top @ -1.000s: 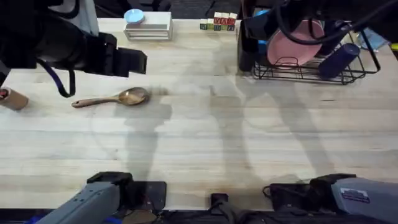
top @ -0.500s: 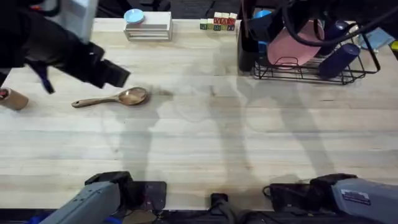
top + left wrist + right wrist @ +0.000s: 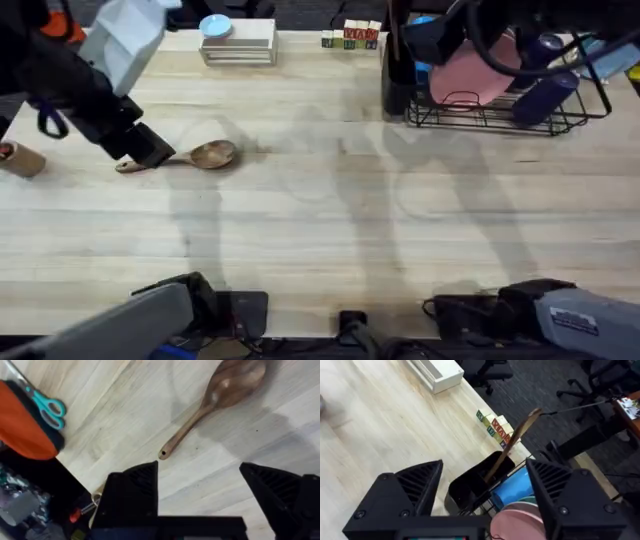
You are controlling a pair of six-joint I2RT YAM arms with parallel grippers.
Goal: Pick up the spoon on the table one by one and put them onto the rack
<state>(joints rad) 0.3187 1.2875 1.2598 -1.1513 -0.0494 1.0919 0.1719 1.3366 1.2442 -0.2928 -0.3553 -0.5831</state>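
A brown wooden spoon point(image 3: 205, 155) lies on the table point(image 3: 330, 220) at the left, its bowl pointing right. My left gripper point(image 3: 148, 152) hovers over the handle end of this spoon point(image 3: 220, 395), open, with the handle tip just ahead of the gap between its fingers point(image 3: 132, 490). A second spoon point(image 3: 517, 435) stands handle-up in the black utensil holder point(image 3: 475, 482) at the left end of the rack point(image 3: 500, 110). My right gripper point(image 3: 485, 495) is above that holder, open and holding nothing.
Teal-handled scissors point(image 3: 50, 407) and an orange object point(image 3: 22, 425) lie close to the left gripper. A brown cylinder point(image 3: 22, 160) sits at the table's left edge. Stacked white boxes point(image 3: 237, 45) and letter blocks point(image 3: 350, 35) are at the back. A pink plate point(image 3: 470, 70) and a blue bottle point(image 3: 545, 95) fill the rack.
My left arm has swung down and to the left, from above the spoon's bowl to its handle end. The spoon has not moved, and the right arm stays over the rack.
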